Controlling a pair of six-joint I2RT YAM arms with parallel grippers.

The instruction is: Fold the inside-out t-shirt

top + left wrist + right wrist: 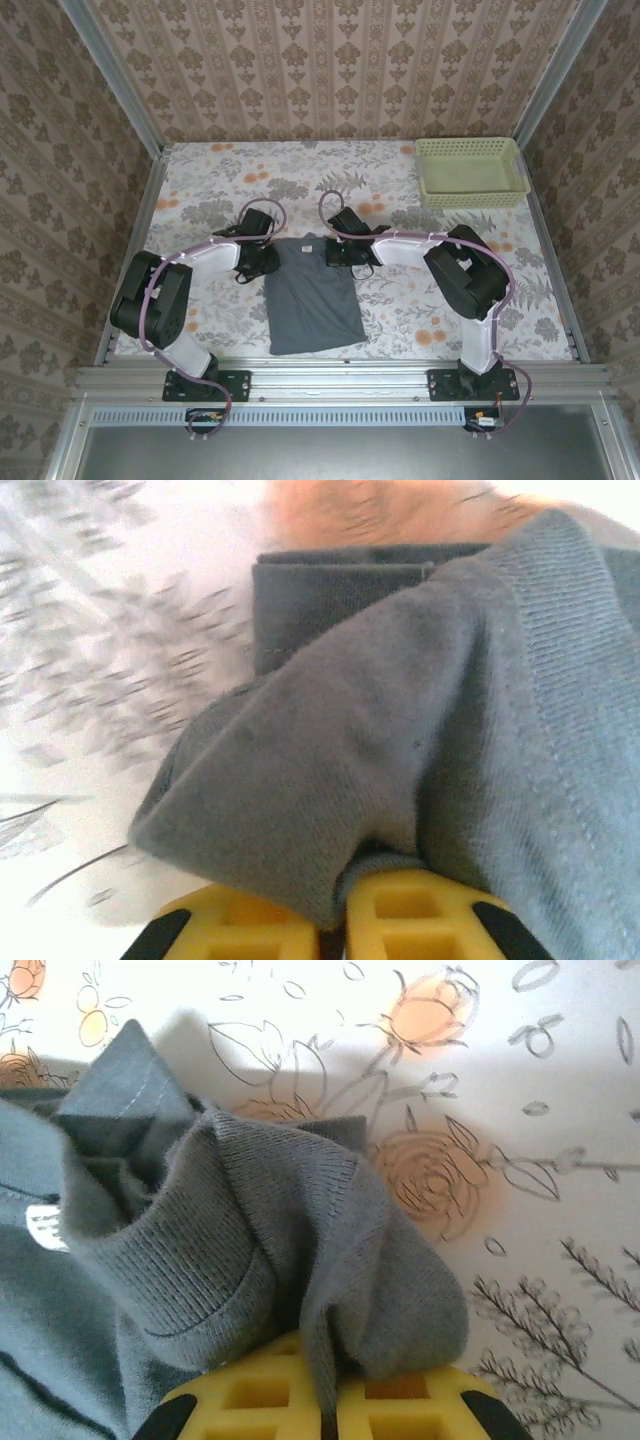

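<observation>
Slate-grey cloth is bunched over the left gripper (332, 932) in my left wrist view; its yellow fingers (420, 918) are pinched together on a fold of the shirt (420, 730). From above I see that gripper at the shirt's far left corner.

The shirt lies on the floral table (430, 310) between the two arms, its near edge toward the bases; the near half is smooth and the far edge is gathered where both grippers meet it.

On the other side, the right gripper (328, 1408) is likewise clamped on ribbed cloth, which stands in a hump over its yellow fingers (400, 1410); a white label (45, 1228) shows on the fabric to the left of that hump. From above I see this gripper at the shirt's far right corner.

Farther right, at the far corner of the table, stands a pale green basket (470, 170), well apart from the shirt.
</observation>
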